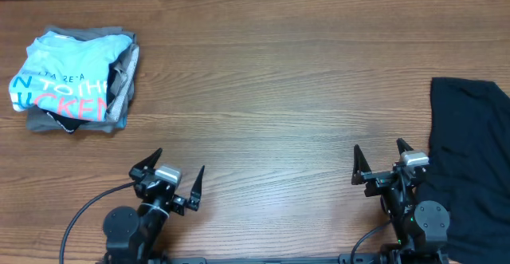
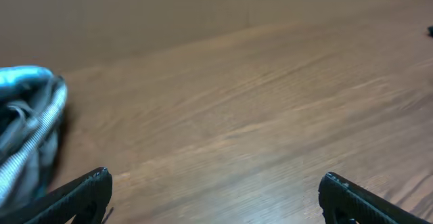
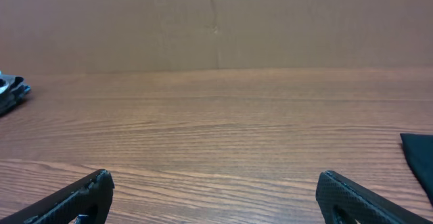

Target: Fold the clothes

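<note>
Lying beside right tool (image 1: pixel 378 147), black shirt (image 1: pixel 470 144); folded stack (image 1: pixel 72 80) well apart.

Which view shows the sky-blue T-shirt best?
The overhead view: the sky-blue T-shirt lies in plain sight atop the pile, its lettering showing. The left wrist view catches only a blurred edge of the pile at its left border. The right wrist view shows just a tiny sliver far left.
</note>
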